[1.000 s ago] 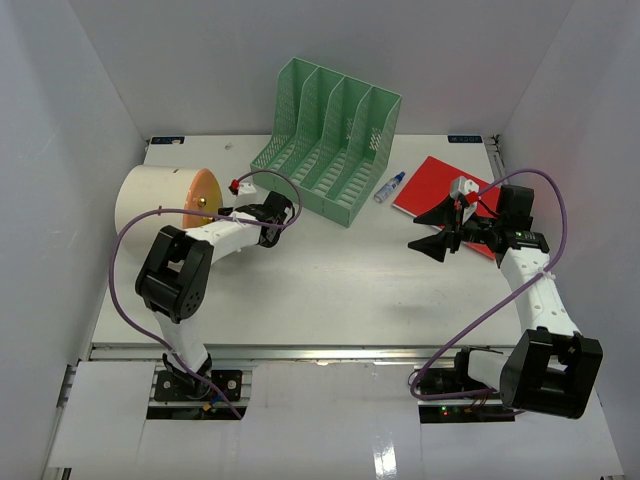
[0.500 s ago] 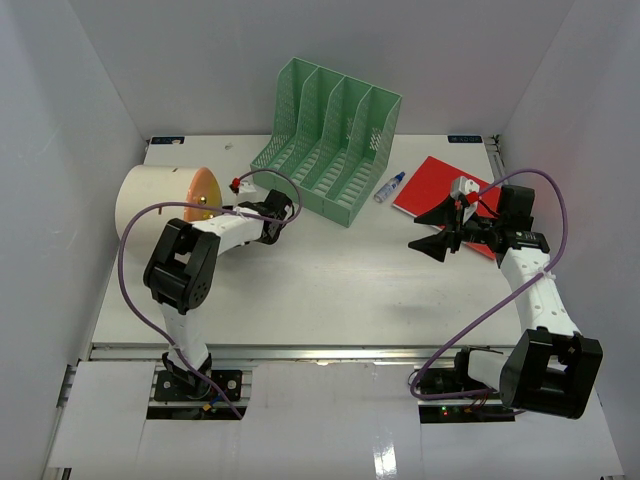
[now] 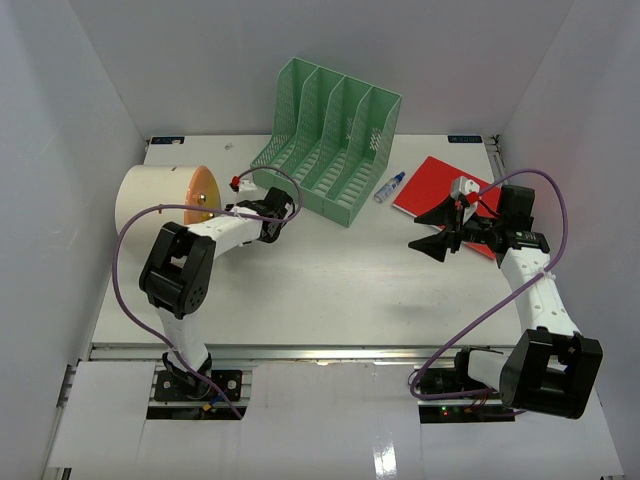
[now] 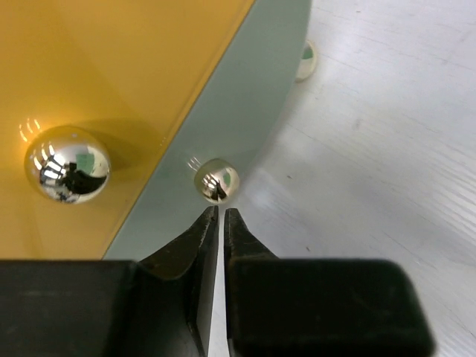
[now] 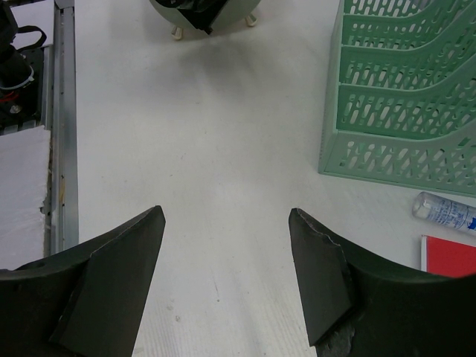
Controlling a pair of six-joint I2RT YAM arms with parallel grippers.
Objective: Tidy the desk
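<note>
We found the desk (image 3: pixel 330 290) spanning the floor of the white-walled enclosure, with its metal rail (image 3: pixel 300 351) along the near edge.

At far left, a cylindrical container (image 3: pixel 150 195) lay on its side on the desk, its orange face (image 3: pixel 203 192) turned toward the centre. The left gripper (image 4: pixel 221 216) was pointed at that face. Its fingers stood nearly together with only a thin slit between them, and we saw nothing held in the slit. Their tips sat just short of a small chrome knob (image 4: pixel 216 181) on the rim of the face. A larger chrome knob (image 4: pixel 67 163) sat on the orange surface to its left.

At rear centre, a green file rack (image 3: pixel 330 140) stood on the desk. A small clear bottle (image 3: pixel 390 187) lay just right of it, beside a red notebook (image 3: pixel 445 185).

At right, the right gripper (image 5: pixel 224 216) hung over bare desk near the notebook, its fingers wide apart and holding nothing.
</note>
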